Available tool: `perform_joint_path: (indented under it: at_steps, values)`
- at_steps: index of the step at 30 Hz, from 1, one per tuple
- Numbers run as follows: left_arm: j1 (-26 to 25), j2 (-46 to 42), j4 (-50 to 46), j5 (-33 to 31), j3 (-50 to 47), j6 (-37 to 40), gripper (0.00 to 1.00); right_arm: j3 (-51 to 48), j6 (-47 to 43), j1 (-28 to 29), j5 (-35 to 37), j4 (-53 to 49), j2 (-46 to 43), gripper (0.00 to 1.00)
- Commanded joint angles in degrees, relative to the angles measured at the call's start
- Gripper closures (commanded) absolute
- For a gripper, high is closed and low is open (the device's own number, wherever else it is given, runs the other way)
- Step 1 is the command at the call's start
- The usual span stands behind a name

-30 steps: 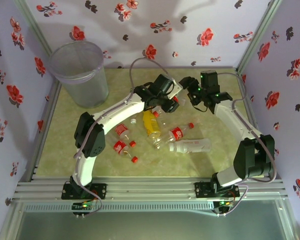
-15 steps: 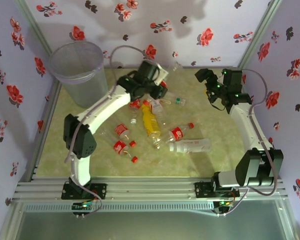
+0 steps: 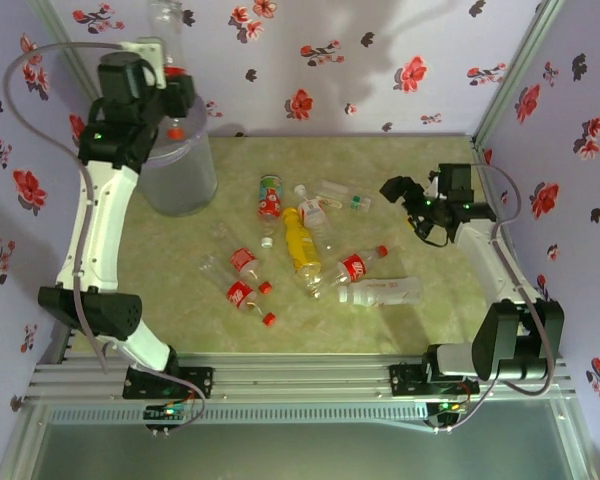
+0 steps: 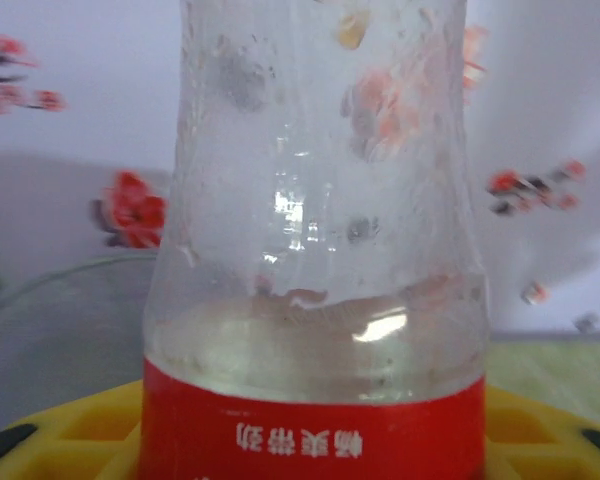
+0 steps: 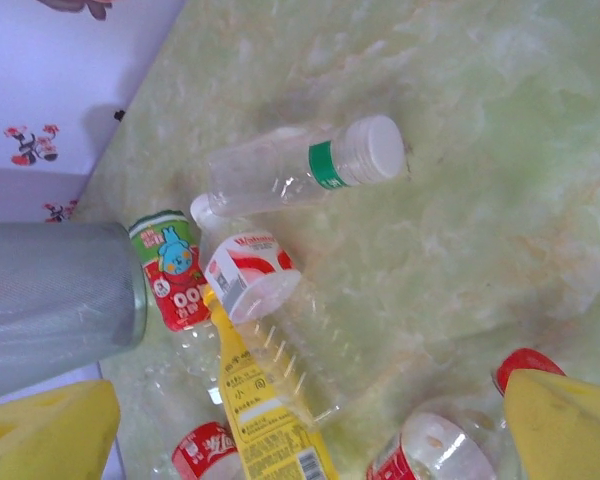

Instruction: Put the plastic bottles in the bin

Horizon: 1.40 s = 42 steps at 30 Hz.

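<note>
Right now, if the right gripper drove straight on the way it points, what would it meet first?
Most likely the green-banded clear bottle lying ahead of the right gripper; tilt is unclear, so the table could come first.

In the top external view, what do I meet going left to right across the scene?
Translucent grey plastic bin, with the left gripper holding a clear red-labelled bottle over it → small red-and-green-labelled bottle → yellow plastic bottle → clear bottle with green band → open right gripper.
</note>
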Motion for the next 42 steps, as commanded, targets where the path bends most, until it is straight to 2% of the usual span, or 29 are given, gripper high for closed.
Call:
perform_joint_path:
  at_steps: [1, 9, 17, 25, 33, 42]
  values:
    - [3.7, 3.1, 4.9, -0.7, 0.8, -4.1, 1.00, -0.3, -4.3, 0.2, 0.5, -4.1, -3.1, 0.01]
    - [5.5, 12.5, 2.3, 0.3, 4.8, -3.6, 1.00, -1.6, -6.0, 0.2, 3.1, -6.7, -6.9, 0.01]
    - [6.7, 13.4, 4.4, -0.6, -1.8, -5.1, 1.00, -2.6, -7.9, 0.2, 4.4, -8.0, -7.0, 0.01]
    - [8.2, 15.1, 3.5, -0.6, -4.3, -4.9, 1.00, -3.4, -8.2, 0.2, 4.9, -6.9, -6.0, 0.01]
    - [8.6, 15.9, 5.0, 0.4, -7.4, -4.9, 0.71, -3.6, -9.2, 0.2, 5.8, -6.9, -5.6, 0.01]
    - [8.7, 15.6, 5.9, 0.6, -12.9, -5.1, 0.69, -4.2, -9.8, 0.2, 6.6, -6.5, -5.6, 0.01]
